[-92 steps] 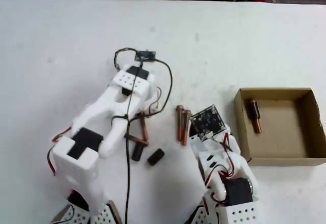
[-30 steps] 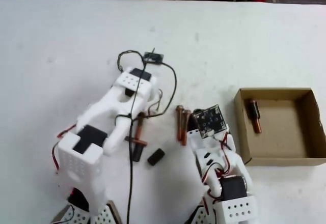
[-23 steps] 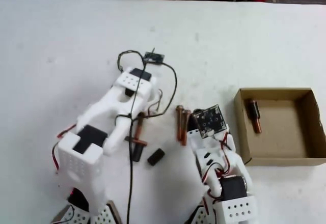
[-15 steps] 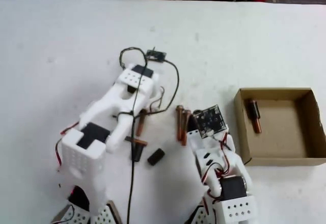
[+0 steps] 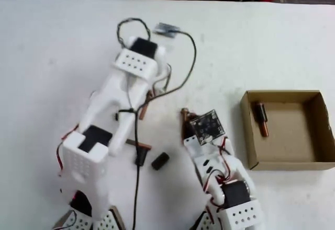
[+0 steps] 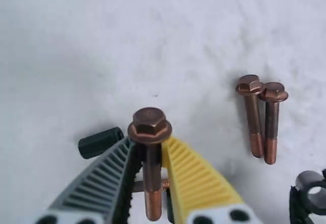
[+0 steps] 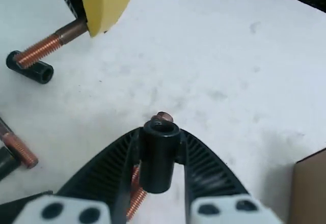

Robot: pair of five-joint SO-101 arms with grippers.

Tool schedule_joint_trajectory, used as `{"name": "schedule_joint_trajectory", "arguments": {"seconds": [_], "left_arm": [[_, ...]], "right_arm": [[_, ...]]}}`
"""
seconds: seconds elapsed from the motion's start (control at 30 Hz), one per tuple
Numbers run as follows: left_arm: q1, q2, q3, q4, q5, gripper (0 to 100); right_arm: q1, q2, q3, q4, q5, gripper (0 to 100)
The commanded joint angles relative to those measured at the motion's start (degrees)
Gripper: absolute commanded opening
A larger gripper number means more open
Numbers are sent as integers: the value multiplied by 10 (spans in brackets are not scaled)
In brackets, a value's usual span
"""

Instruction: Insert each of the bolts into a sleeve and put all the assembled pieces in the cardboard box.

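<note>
My left gripper (image 6: 148, 145) is shut on a copper bolt (image 6: 149, 127), held above the table with its hex head past the fingertips; the high view has this bolt (image 5: 143, 108) under the left arm. My right gripper (image 7: 159, 150) is shut on a black sleeve (image 7: 159, 158) whose open end faces away from the wrist. Two loose bolts (image 6: 261, 114) lie side by side on the table, partly under the right arm (image 5: 204, 127). The cardboard box (image 5: 247, 136) at the right holds one assembled piece (image 5: 260, 118).
Two black sleeves (image 5: 159, 160) (image 5: 141, 157) and another bolt (image 5: 138, 145) lie between the arm bases. A loose sleeve (image 7: 29, 67) lies to the left of the left gripper's bolt. The left arm's cable (image 5: 183, 78) loops over the table's middle. The far table is bare white.
The left arm has lifted its bolt off the table and swung it toward the far side. The right arm has shifted a little left, over the two loose bolts.
</note>
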Motion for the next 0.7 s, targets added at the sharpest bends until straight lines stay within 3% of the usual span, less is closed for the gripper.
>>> {"name": "schedule_joint_trajectory", "arguments": {"seconds": [0.0,0.33,0.67], "left_arm": [[-28,-15,-84,57,-24,21],[-33,-153,-18,51,-26,20],[-36,-380,243,-120,-28,20]], "right_arm": [[-17,-8,1,-39,-36,17],[-98,-8,2,-73,-45,17],[-153,-4,15,-162,-45,16]]}}
